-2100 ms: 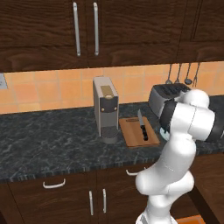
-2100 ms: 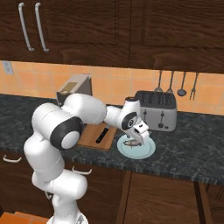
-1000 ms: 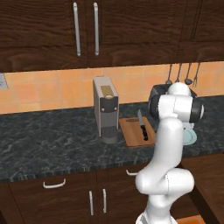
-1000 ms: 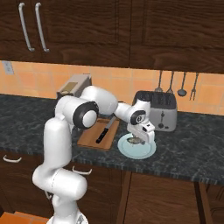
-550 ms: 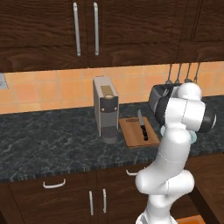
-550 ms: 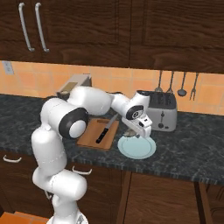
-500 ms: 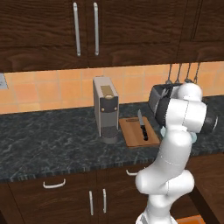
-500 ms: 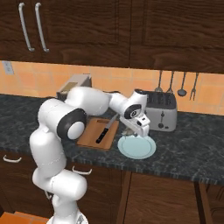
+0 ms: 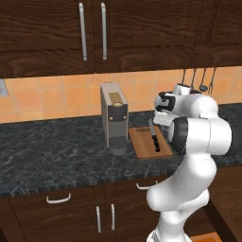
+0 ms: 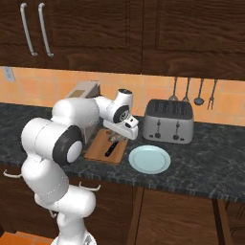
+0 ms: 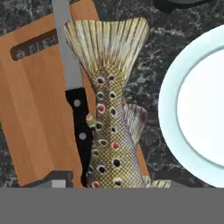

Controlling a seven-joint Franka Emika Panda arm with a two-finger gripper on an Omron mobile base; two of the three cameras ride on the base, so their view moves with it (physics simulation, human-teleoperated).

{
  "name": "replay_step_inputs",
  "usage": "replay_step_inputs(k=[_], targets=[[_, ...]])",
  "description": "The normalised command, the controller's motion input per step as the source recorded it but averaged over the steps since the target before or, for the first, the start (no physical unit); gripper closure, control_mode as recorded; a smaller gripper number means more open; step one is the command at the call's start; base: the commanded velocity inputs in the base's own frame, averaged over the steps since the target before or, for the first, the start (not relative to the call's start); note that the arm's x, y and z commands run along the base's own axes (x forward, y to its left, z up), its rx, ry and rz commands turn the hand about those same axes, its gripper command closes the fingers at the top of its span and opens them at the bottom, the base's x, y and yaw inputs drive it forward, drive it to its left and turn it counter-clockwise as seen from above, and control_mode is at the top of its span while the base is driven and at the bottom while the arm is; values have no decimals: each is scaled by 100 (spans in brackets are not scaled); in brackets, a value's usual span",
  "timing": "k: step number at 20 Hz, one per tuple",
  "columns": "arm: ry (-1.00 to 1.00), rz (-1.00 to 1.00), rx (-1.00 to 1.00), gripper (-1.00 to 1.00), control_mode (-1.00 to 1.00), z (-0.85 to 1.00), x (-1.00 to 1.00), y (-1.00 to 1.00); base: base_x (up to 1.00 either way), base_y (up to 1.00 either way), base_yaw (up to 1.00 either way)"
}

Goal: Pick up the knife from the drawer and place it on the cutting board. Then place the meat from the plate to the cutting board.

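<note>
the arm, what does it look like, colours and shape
A glossy white arm built of rounded, bulbous segments, with dark grey to black rings at the joints. Its hand is a white blocky piece with dark trim. No cables or markings can be made out.

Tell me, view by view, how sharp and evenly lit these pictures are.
Hand view: close and soft-edged, yet the spots on the meat and the rivets on the knife read clearly; flat light, no glare. Left base view: even light, cutting board slightly blurred. Right base view: plate crisp, faint shadow.
</note>
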Motion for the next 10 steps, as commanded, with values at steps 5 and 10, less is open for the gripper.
replay_step_inputs(k=[5,10], targets=[[9,39,7,100,-100,-12,32,62,0,0,0],[0,2,0,100,-100,-10,21,36,0,0,0]])
